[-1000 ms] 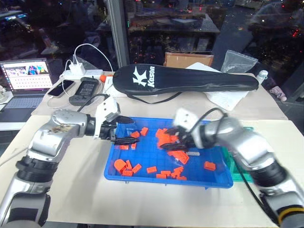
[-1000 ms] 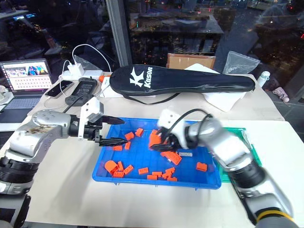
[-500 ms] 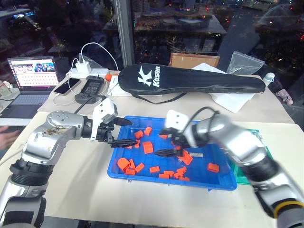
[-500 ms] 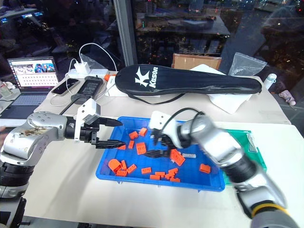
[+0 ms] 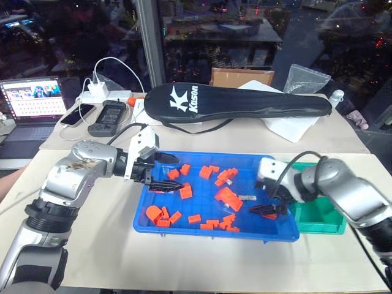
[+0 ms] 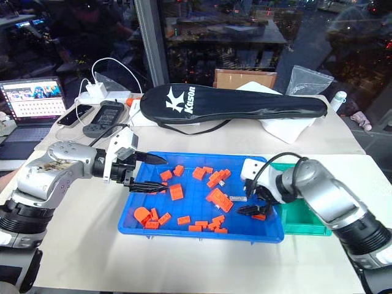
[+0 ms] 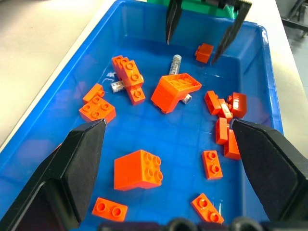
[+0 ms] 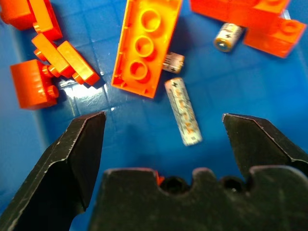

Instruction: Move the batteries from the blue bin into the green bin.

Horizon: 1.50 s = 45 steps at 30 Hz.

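While batteries (image 8: 183,111) lie among orange bricks (image 5: 228,197) in blue bin (image 5: 202,226):
Right claw (image 8: 163,139): spread wide, empty, lined up over one battery.
Left claw (image 5: 168,172): spread, empty, over bin's far-left end.
Green bin (image 5: 318,215): beside blue bin, awaiting batteries.

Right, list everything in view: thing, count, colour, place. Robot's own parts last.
Large shallow blue plastic bin: one, blue, table centre.
Small orange plastic bricks: many, orange, scattered in the blue bin.
Slim silvery metal batteries: at least three, silver-grey, in the blue bin among the bricks.
Small green plastic bin: one, green, against the blue bin's right end.
Black zipped racket cover: one, black with white lettering, behind the blue bin.
Open laptop: one, grey, far left.
Cardboard box: one, brown, behind the cover.
Left tool: open, over the blue bin's left end.
Right tool: open, over the blue bin's right end.
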{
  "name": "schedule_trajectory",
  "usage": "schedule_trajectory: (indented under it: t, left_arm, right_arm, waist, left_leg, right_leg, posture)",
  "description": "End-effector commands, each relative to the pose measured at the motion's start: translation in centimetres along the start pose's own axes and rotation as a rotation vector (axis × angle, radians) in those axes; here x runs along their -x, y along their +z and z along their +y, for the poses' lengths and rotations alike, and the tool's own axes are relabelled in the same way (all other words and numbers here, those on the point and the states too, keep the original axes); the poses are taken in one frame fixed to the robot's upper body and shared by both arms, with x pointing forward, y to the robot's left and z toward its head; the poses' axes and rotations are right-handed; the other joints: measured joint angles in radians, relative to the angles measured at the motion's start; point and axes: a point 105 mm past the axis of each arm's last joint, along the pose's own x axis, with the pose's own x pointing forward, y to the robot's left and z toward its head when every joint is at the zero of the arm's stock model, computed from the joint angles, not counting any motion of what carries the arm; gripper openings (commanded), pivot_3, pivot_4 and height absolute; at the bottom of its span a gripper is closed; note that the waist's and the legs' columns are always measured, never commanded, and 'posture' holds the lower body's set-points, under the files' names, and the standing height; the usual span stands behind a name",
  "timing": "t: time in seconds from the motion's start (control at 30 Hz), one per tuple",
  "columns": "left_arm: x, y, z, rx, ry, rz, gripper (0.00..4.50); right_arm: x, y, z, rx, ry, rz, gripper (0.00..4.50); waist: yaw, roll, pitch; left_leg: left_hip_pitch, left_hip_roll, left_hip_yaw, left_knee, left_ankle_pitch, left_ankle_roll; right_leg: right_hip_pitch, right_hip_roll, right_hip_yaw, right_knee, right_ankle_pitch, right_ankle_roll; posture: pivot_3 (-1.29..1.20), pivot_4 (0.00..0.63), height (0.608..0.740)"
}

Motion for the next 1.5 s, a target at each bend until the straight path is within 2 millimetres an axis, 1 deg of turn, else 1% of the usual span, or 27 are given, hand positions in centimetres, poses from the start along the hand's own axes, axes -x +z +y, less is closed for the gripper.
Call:
schedule_trajectory:
  t: [0.03,0.07,0.17,0.2,0.27,0.33,0.37,0.4,0.43,0.5,0.57,0.67,0.73,0.77,0.9,0.97,1.03,1.13,1.23,1.3,1.33,1.4,1.5]
  left_arm:
    - [0.5,0.7,0.1,-0.048,0.011,0.003,4.5]
    - [0.5,0.7,0.1,-0.048,0.01,0.004,4.5]
    - [0.6,0.7,0.0,-0.046,0.008,0.007,4.5]
    - [0.5,0.7,0.0,-0.045,0.007,0.008,4.5]
    - [0.5,0.7,-0.1,-0.043,0.004,0.008,4.5]
    - [0.5,0.7,-0.1,-0.041,0.002,0.008,4.5]
    - [0.5,0.7,-0.2,-0.041,0.001,0.008,4.5]
    - [0.5,0.7,-0.2,-0.041,0.0,0.008,4.5]
    - [0.5,0.7,-0.2,-0.042,-0.002,0.008,4.5]
    - [0.4,0.8,-0.3,-0.052,-0.009,0.004,4.5]
    - [0.3,1.0,-0.3,-0.051,-0.017,-0.011,4.5]
    - [0.2,1.2,-0.2,-0.054,-0.024,-0.02,4.5]
    - [0.0,1.2,0.0,-0.055,-0.029,-0.023,4.5]
    - [-0.1,1.2,0.1,-0.056,-0.032,-0.024,4.5]
    - [-0.6,1.3,0.3,-0.066,-0.043,-0.032,4.5]
    - [-0.9,1.5,0.1,-0.078,-0.064,-0.037,4.5]
    - [-1.0,1.6,0.1,-0.081,-0.069,-0.039,4.5]
    - [-1.1,1.6,0.2,-0.081,-0.071,-0.041,4.5]
    - [-1.1,1.6,0.3,-0.083,-0.065,-0.036,4.5]
    - [-1.0,1.5,0.3,-0.082,-0.066,-0.03,4.5]
    - [-0.9,1.5,0.3,-0.083,-0.065,-0.026,4.5]
    - [-0.8,1.6,0.3,-0.086,-0.06,-0.022,4.5]
    - [-0.4,1.7,0.5,-0.095,-0.046,-0.022,4.5]
  right_arm:
    - [-0.3,0.0,-0.8,0.04,-0.023,0.002,3.96]
    - [-0.4,0.0,-0.8,0.039,-0.021,-0.002,3.76]
    - [-0.6,0.0,-0.8,0.039,-0.014,-0.004,2.77]
    - [-0.6,0.0,-0.8,0.04,-0.013,-0.001,2.35]
    - [-0.6,-0.2,-0.7,0.045,-0.004,0.008,1.75]
    - [-0.5,-0.1,-0.8,0.048,-0.004,0.004,0.97]
    - [-0.3,0.0,-0.8,0.051,-0.006,0.004,0.73]
    - [-0.1,0.0,-0.9,0.06,-0.011,0.007,0.38]
    - [0.5,0.5,-1.3,0.067,-0.037,-0.004,0.35]
    - [1.7,1.4,-2.0,0.086,-0.08,-0.037,0.35]
    - [3.2,3.0,-2.2,0.045,-0.094,-0.123,0.35]
    - [7.5,3.1,-3.2,0.033,-0.185,-0.124,0.35]
    - [10.5,2.2,-4.0,0.003,-0.273,-0.09,0.35]
    - [11.5,1.6,-4.1,-0.015,-0.295,-0.067,0.35]
    - [14.0,-1.3,-4.0,-0.073,-0.365,0.05,0.35]
    - [14.5,-2.7,-3.9,-0.1,-0.391,0.094,0.35]
    - [14.2,-3.7,-3.9,-0.108,-0.404,0.12,0.35]
    - [12.9,-5.1,-3.9,-0.128,-0.403,0.141,0.35]
    - [11.3,-5.9,-3.7,-0.146,-0.382,0.139,0.35]
    - [10.5,-6.5,-3.5,-0.138,-0.372,0.159,1.36]
    - [10.3,-6.6,-3.5,-0.139,-0.369,0.161,1.56]
    - [10.3,-6.5,-3.8,-0.129,-0.381,0.159,2.29]
    - [11.4,-5.8,-5.0,-0.086,-0.443,0.17,3.29]
  waist:
    - [0.002,0.0,0.0]
    - [0.005,0.0,0.0]
    - [0.007,0.0,0.0]
    - [0.008,0.0,0.0]
    - [0.008,0.0,0.0]
    - [0.007,0.0,0.0]
    - [0.007,0.0,0.0]
    - [0.007,0.0,0.0]
    - [0.007,0.0,0.0]
    - [0.008,0.0,0.0]
    - [0.008,0.0,0.0]
    - [0.014,0.001,0.001]
    - [0.025,0.001,0.001]
    - [0.031,0.001,0.001]
    - [0.034,0.001,0.001]
    - [0.029,0.001,0.001]
    - [0.021,0.002,0.0]
    - [0.011,0.004,0.0]
    - [0.006,0.004,0.0]
    - [0.005,0.004,0.0]
    - [0.005,0.004,0.0]
    - [0.006,0.005,0.0]
    - [0.006,0.005,0.0]
  left_leg:
    - [0.0,0.0,0.0,0.0,0.0,0.0]
    - [0.0,0.0,0.0,0.0,0.0,0.0]
    - [-0.001,0.0,0.0,0.001,0.0,0.0]
    - [-0.001,0.0,0.0,0.001,0.0,0.0]
    - [-0.001,0.0,0.0,0.001,0.0,0.0]
    - [-0.001,0.0,0.0,0.001,0.0,0.0]
    - [0.0,0.0,0.0,0.001,0.0,0.0]
    - [0.0,0.0,0.0,0.001,0.0,0.0]
    - [0.0,0.0,0.0,0.001,0.0,0.0]
    - [-0.001,0.0,0.0,0.001,0.0,0.0]
    - [-0.001,0.0,0.0,0.001,0.0,0.0]
    - [-0.001,0.0,0.0,0.001,0.0,0.0]
    - [-0.001,0.0,0.0,0.001,0.0,0.0]
    - [-0.001,0.0,0.0,0.001,-0.001,0.001]
    - [0.0,-0.001,0.0,0.001,-0.001,0.001]
    - [0.0,-0.001,0.0,0.001,-0.001,0.001]
    - [0.0,-0.001,0.0,0.001,-0.001,0.001]
    - [0.001,-0.001,0.0,0.001,-0.001,0.001]
    - [0.001,-0.001,0.0,0.001,-0.001,0.001]
    - [0.001,-0.001,0.0,0.002,-0.001,0.001]
    - [0.001,-0.001,0.0,0.002,-0.001,0.001]
    - [0.0,-0.001,0.0,0.002,-0.001,0.001]
    - [0.0,-0.001,0.0,0.003,-0.001,0.001]
  right_leg:
    - [0.0,0.0,0.0,0.0,0.0,0.0]
    - [0.0,0.0,0.0,0.0,0.0,0.0]
    - [0.0,0.0,0.0,0.0,0.0,0.0]
    - [0.0,0.0,0.0,0.0,0.0,0.0]
    - [0.0,0.0,0.0,0.0,0.0,0.0]
    - [0.0,0.0,0.0,0.0,0.0,0.0]
    - [0.0,0.0,0.0,0.0,0.0,0.0]
    - [0.0,0.0,0.0,0.0,0.0,0.0]
    - [0.0,0.0,0.0,0.0,0.0,0.0]
    - [0.0,0.0,0.0,0.0,0.0,0.0]
    - [0.0,0.0,0.0,0.0,0.0,0.0]
    - [0.0,0.0,0.0,0.0,0.0,0.0]
    - [0.001,0.0,0.0,0.0,0.0,-0.001]
    - [0.001,0.0,-0.001,-0.001,0.0,-0.001]
    - [0.001,-0.001,-0.001,-0.002,0.0,-0.001]
    - [0.002,-0.001,-0.001,-0.002,0.0,0.0]
    - [0.001,-0.001,0.0,-0.002,0.0,0.0]
    - [0.001,-0.001,0.0,0.0,0.0,0.001]
    - [0.002,0.0,0.0,0.0,-0.001,0.001]
    - [0.002,-0.001,0.0,0.0,-0.001,0.001]
    - [0.002,-0.001,0.001,0.0,-0.001,0.001]
    - [0.002,-0.001,0.001,0.0,-0.001,0.001]
    - [0.002,-0.001,0.0,0.0,-0.001,0.001]
  posture:
    - [0.0,0.15,0.736]
    - [0.0,0.15,0.736]
    - [0.0,0.15,0.736]
    - [0.0,0.15,0.736]
    - [0.0,0.15,0.736]
    - [0.0,0.15,0.736]
    - [0.0,0.15,0.736]
    - [0.0,0.15,0.736]
    - [0.0,0.15,0.736]
    - [0.0,0.15,0.736]
    - [0.0,0.15,0.736]
    - [0.0,0.15,0.736]
    - [0.0,0.15,0.736]
    - [0.0,0.15,0.736]
    - [0.0,0.15,0.736]
    - [0.0,0.15,0.736]
    - [0.0,0.15,0.736]
    - [0.0,0.15,0.736]
    - [0.0,0.15,0.736]
    - [0.0,0.15,0.736]
    - [0.0,0.15,0.736]
    - [0.0,0.15,0.736]
    - [0.0,0.15,0.736]
